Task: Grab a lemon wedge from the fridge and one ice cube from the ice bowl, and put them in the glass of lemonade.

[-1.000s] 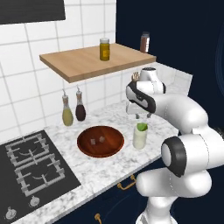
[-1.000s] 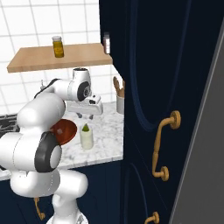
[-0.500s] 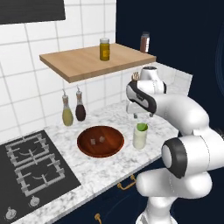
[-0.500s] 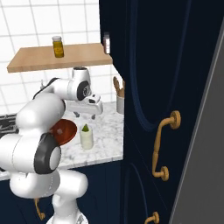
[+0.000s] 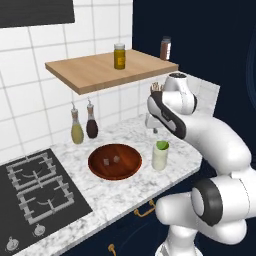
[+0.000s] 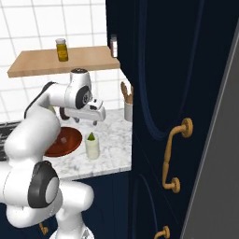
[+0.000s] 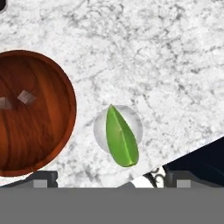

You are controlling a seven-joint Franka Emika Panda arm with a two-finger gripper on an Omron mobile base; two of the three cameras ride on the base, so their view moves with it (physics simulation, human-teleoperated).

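Observation:
The glass of lemonade [image 5: 160,159] [image 6: 92,149] [image 7: 99,127] stands on the marble counter, just right of the ice bowl. A green-yellow lemon wedge [image 5: 162,145] [image 6: 91,137] [image 7: 120,139] sits in its mouth, tip poking above the rim. My gripper [image 5: 153,128] [image 6: 86,122] [image 7: 111,178] hangs a little above the glass, open, touching nothing. The reddish-brown ice bowl [image 5: 100,169] [image 6: 67,144] [image 7: 48,131] holds two ice cubes [image 5: 117,159] [image 7: 26,97]. A light-grey slab [image 6: 217,177] at the right edge looks like the fridge's side.
A wooden shelf [image 5: 100,72] with two jars hangs over the counter. Two bottles [image 5: 84,126] stand at the tiled wall and a crock of wooden utensils [image 6: 127,106] in the corner. A gas hob [image 5: 35,192] lies left. Tall navy cabinet doors with gold handles [image 6: 173,158] rise right.
The jaws have spread wide apart above the glass. The arm has shifted a little, and the things on the counter stay where they were.

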